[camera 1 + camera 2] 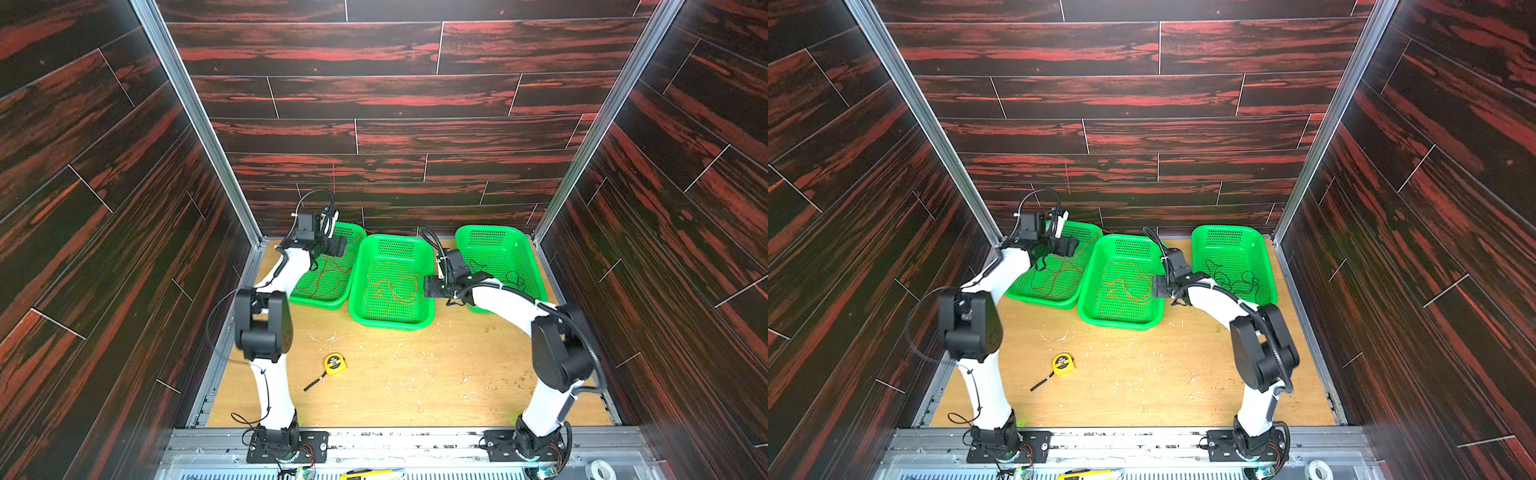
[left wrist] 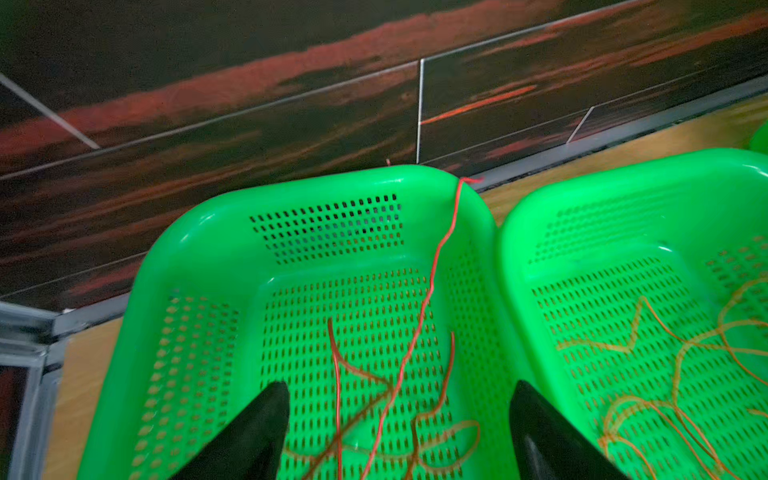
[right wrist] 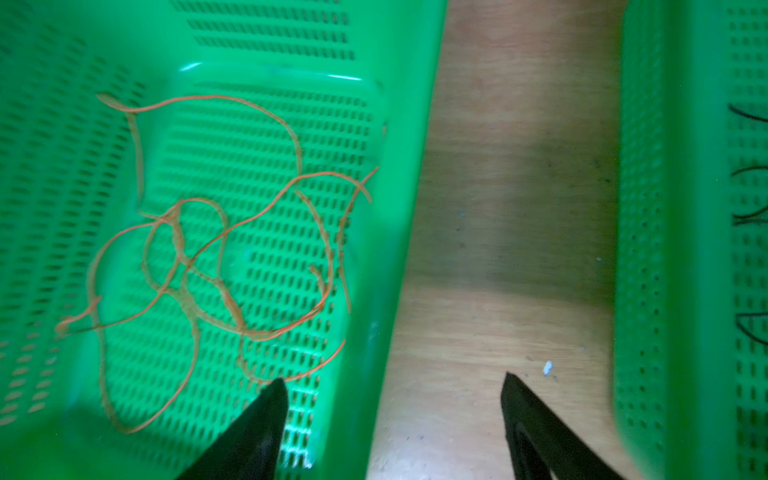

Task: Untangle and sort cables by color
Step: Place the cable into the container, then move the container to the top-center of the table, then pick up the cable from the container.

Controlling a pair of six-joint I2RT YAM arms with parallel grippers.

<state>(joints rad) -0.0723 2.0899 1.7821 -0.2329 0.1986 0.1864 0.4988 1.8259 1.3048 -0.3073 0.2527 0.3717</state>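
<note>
– Plywood worktop (image 1: 415,374): where on it did the stray lie?
– Red cables (image 2: 419,328) sat in the left basket (image 2: 199,232); one ran straight away from the left claw (image 2: 399,386), over the far rim corner. That claw hung wide apart, empty.
– And the right claw (image 3: 394,377)?
– Also spread, empty, by the orange cables (image 3: 183,257). Left was nearer, I judged.

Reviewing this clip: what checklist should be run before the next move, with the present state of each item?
1. Left gripper open and empty: ok.
2. Right gripper open and empty: ok.
3. Red cables fully inside left basket: not ok, one strand runs over the rim.
4. Orange cables inside middle basket: ok.
5. Black cables inside right basket: ok.
6. Left basket holds red only: cannot tell.
</note>
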